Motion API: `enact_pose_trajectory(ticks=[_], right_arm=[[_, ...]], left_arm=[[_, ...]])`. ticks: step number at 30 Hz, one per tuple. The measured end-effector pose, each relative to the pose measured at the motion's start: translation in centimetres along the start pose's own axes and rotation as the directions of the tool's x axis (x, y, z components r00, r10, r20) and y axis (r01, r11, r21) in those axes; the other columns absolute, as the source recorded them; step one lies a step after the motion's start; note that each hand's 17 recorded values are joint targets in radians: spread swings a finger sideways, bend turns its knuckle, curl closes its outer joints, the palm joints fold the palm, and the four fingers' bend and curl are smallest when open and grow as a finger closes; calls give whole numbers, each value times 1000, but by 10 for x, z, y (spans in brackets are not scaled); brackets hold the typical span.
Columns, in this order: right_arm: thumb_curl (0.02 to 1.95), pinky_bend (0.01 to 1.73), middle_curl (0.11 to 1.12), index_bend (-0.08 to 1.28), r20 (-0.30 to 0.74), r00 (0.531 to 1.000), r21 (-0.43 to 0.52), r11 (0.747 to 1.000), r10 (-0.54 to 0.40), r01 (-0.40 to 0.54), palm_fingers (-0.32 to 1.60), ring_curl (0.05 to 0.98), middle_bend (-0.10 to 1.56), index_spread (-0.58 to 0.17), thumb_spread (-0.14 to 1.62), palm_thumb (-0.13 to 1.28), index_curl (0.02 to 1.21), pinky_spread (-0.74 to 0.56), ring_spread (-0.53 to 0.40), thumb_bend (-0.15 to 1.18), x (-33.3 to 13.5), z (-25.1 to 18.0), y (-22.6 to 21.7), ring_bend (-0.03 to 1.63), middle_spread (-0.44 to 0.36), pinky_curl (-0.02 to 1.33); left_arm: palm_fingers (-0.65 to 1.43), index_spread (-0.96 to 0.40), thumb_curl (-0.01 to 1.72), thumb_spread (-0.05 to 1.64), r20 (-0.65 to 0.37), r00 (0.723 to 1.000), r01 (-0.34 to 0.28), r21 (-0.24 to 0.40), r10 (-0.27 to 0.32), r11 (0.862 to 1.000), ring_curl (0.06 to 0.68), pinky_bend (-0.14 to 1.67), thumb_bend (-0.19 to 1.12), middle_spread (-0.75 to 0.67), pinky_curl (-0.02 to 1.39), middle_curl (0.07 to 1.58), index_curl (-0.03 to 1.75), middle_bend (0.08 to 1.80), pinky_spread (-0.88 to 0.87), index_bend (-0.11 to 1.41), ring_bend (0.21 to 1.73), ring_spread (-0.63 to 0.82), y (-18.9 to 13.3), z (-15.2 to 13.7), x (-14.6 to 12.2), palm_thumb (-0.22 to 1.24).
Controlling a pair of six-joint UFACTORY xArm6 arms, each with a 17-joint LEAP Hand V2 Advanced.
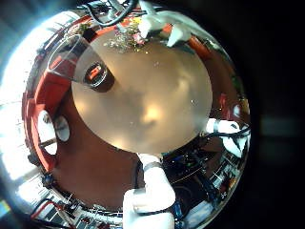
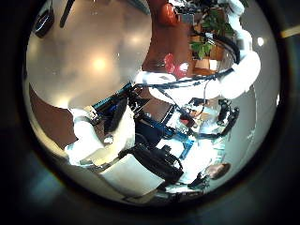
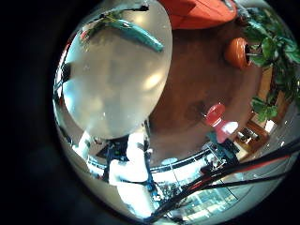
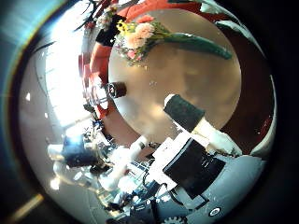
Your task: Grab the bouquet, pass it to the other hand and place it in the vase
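**Left little finger side palm view.** A round counter (image 1: 143,95) fills the middle, bare and glossy over most of its top. The vase (image 1: 96,74) stands upright just inside its rim. Taking the vase as twelve o'clock on the counter's round, the bouquet (image 1: 132,38) lies flat near the rim at about three o'clock. A hand (image 1: 168,32) hangs just beside the bouquet; I cannot tell whether they touch. The left hand (image 1: 149,196) shows spread, fairly straight fingers with nothing in them. Floor surrounds the counter, and furniture stands along a bright window side.

**Left thumb side palm view.** The counter (image 2: 89,56) lies past the left hand (image 2: 101,124), whose fingers are loose and empty. The other arm (image 2: 234,80) crosses in front of a potted plant (image 2: 211,33).

**Right little finger side palm view.** The bouquet (image 3: 127,28) lies along the counter's (image 3: 112,84) far rim, stems trailing off to one side. On the floor beyond are a plant (image 3: 270,42) and a stool (image 3: 215,114). Only the body of the right hand (image 3: 131,169) shows here.

**Right thumb side palm view.** The bouquet (image 4: 149,37) lies on the counter (image 4: 187,79), blooms toward the vase (image 4: 114,91) and wrapped stems pointing away. The right hand (image 4: 187,114) reaches a straight finger over the top, relaxed and empty, clear of the bouquet.
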State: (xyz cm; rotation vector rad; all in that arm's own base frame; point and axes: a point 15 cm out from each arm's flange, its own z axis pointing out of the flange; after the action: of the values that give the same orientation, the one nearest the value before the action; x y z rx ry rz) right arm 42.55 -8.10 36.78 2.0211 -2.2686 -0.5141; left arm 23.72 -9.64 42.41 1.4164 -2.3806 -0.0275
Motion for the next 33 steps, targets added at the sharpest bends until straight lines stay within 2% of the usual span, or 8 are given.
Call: enact_pose_trajectory(ticks=[6,15,21,33], right_arm=[[436,524,448,239,15,999,-55,998,37,-36,374,262,423,-281,1063,654,333,151,-132,-13,19,42,-38,775,-87,173],[471,508,437,204,27,996,-80,993,86,-84,364,259,387,-281,1044,676,362,172,-110,-20,47,87,-76,749,-57,163],[497,446,416,261,31,993,-110,988,111,-107,246,215,333,-283,1048,705,395,268,-5,-17,55,112,-88,564,-21,163],[527,369,392,180,36,989,-130,982,145,-139,272,199,282,-269,1053,705,383,294,59,-21,73,158,-116,475,-4,181]], left_arm=[[109,26,338,1108,10,1000,-26,-24,26,999,194,234,-22,399,328,309,350,184,517,178,492,559,1,4,-6,432],[113,26,338,1111,12,999,-34,-45,35,998,196,229,-21,398,328,307,350,187,518,177,488,558,1,9,-7,436],[115,26,338,1112,4,999,-34,-53,35,998,197,225,-21,397,329,306,349,186,518,176,484,558,1,12,-6,436],[117,26,339,1112,-5,1000,-28,-72,28,997,199,220,-21,397,330,304,349,185,518,177,478,558,4,14,-6,436]])
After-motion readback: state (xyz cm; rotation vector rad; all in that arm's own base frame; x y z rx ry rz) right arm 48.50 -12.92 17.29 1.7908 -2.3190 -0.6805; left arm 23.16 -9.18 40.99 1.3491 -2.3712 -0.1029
